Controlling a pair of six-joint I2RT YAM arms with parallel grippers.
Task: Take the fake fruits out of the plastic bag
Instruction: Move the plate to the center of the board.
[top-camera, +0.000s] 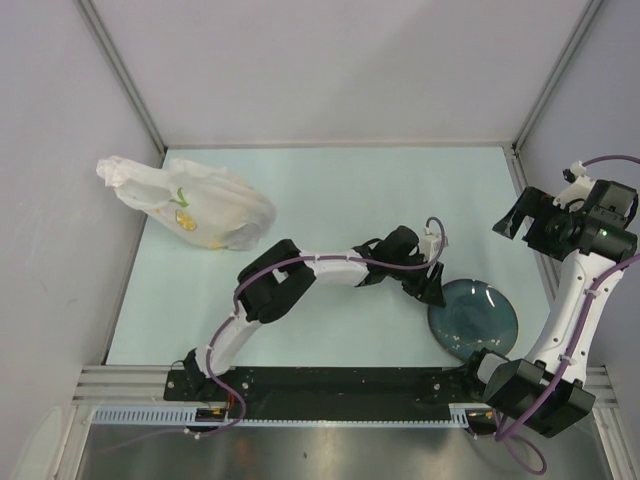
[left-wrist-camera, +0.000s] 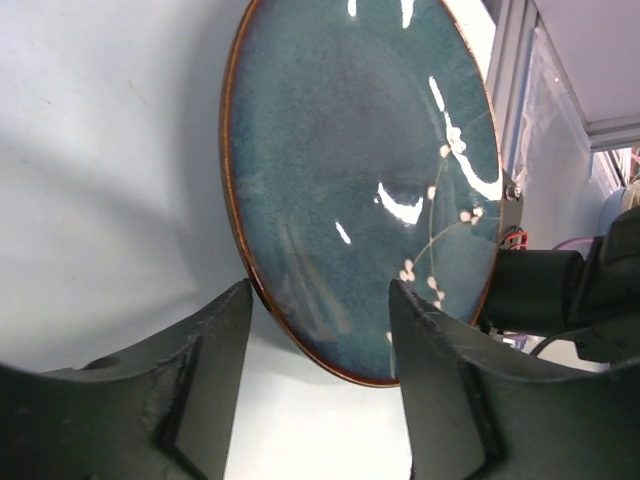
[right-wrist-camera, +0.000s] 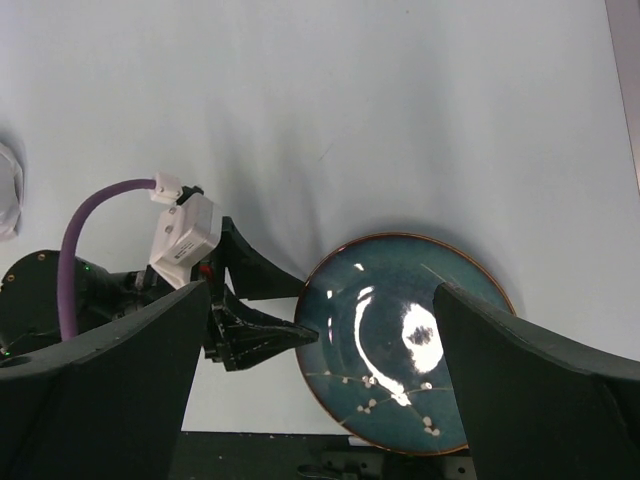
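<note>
The plastic bag (top-camera: 190, 205) lies crumpled and bulging at the far left of the table, with green and yellow marks on it. A white corner of it shows at the left edge of the right wrist view (right-wrist-camera: 8, 190). No fake fruits show outside the bag. My left gripper (top-camera: 424, 294) is open and empty, low over the table at the left rim of the plate; its jaws frame that rim in the left wrist view (left-wrist-camera: 320, 330). My right gripper (top-camera: 512, 228) is open and empty, raised high at the right and looking down on the plate and the left gripper (right-wrist-camera: 305, 310).
A round dark blue-green plate (top-camera: 490, 325) with a brown rim and small white blossom marks lies near the front right; nothing lies on it (left-wrist-camera: 330, 170) (right-wrist-camera: 460, 300). Grey walls enclose the table on three sides. The black base rail runs along the near edge.
</note>
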